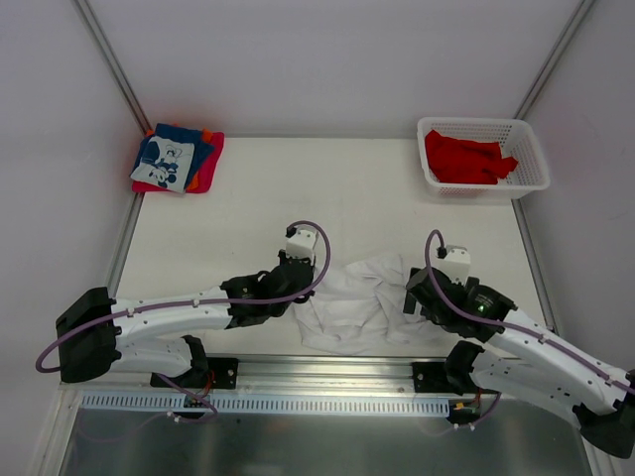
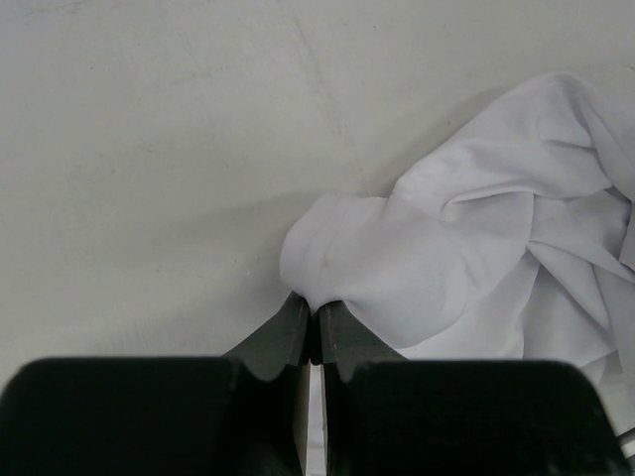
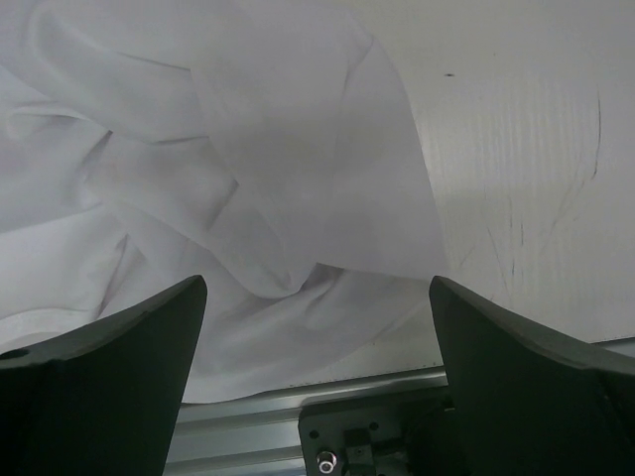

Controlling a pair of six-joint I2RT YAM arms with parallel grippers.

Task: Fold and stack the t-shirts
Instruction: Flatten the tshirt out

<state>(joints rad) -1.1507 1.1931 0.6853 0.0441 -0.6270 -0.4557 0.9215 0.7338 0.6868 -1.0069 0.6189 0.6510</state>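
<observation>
Nearest, left gripper (image 2: 310,315) sat clamped on white t-shirt (image 2: 466,258) edge, cloth bunched to its right twd right gripper (image 3: 317,288), hung wide open & empty over far hem.

One white t-shirt (image 1: 362,302), one basket (image 1: 471,123)

A loose t-shirt (image 1: 362,302) lies at the table's (image 1: 298,188) 6 o'clock edge, between the left gripper (image 2: 311,315) at its 9 o'clock and the right gripper (image 3: 317,288) at its 3 o'clock. Folded t-shirts (image 1: 177,161) sit stacked at 11 o'clock. A basket (image 1: 531,159) at 1 o'clock holds more t-shirts (image 1: 464,159).
</observation>
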